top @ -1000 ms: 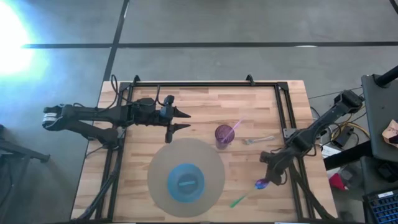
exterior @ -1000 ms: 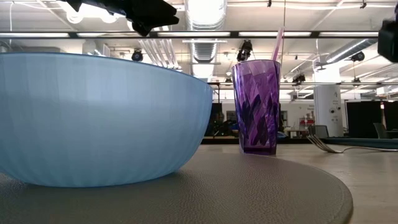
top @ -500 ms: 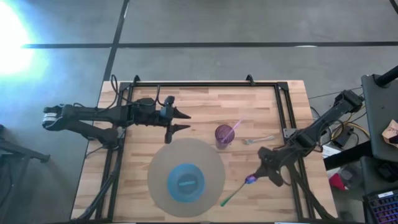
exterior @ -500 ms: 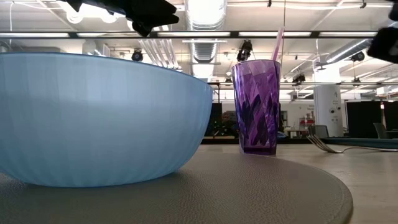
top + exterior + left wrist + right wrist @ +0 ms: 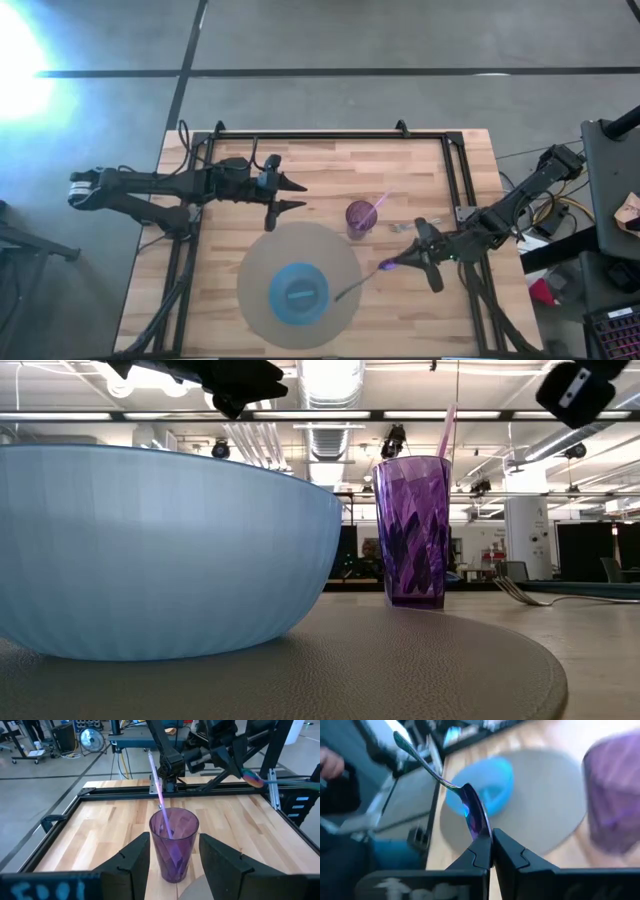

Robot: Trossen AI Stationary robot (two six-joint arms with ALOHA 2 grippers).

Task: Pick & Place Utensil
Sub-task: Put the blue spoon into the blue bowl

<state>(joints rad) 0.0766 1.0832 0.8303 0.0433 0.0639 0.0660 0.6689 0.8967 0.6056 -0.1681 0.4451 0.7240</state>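
An iridescent spoon (image 5: pixel 362 282) is in my right gripper (image 5: pixel 392 264), which is shut on it above the table's right half, beside the grey round mat (image 5: pixel 262 262). The spoon's handle reaches over the mat's edge toward the blue bowl (image 5: pixel 298 292), which stands on the mat. A purple cup (image 5: pixel 360 217) with a pink straw stands on the wood by the mat's far edge. A metal fork (image 5: pixel 405 226) lies to the cup's right. My left gripper (image 5: pixel 298 195) waits open, raised over the table's left half, its fingers pointing at the cup (image 5: pixel 173 845). My right gripper pinches the spoon's bowl end (image 5: pixel 476 822) between its two fingers. The fingers come from the table's right side, lying along the spoon. The spoon is lifted clear of the table, and its handle (image 5: pixel 415 752) sticks out ahead of the fingers toward the blue bowl (image 5: pixel 490 785).
A black metal frame (image 5: pixel 330 135) runs round the wooden table top. Bare wood lies on the far side of the cup and near the table's right near corner. In the low view the bowl (image 5: pixel 150 550) fills the left and the cup (image 5: pixel 412 530) stands mid-picture.
My right gripper has carried the spoon from the table's right near part up and to the left, toward the mat and cup. It has turned about as it went, so the handle, which trailed toward the near edge, now reaches over the mat's rim. The left arm has kept still.
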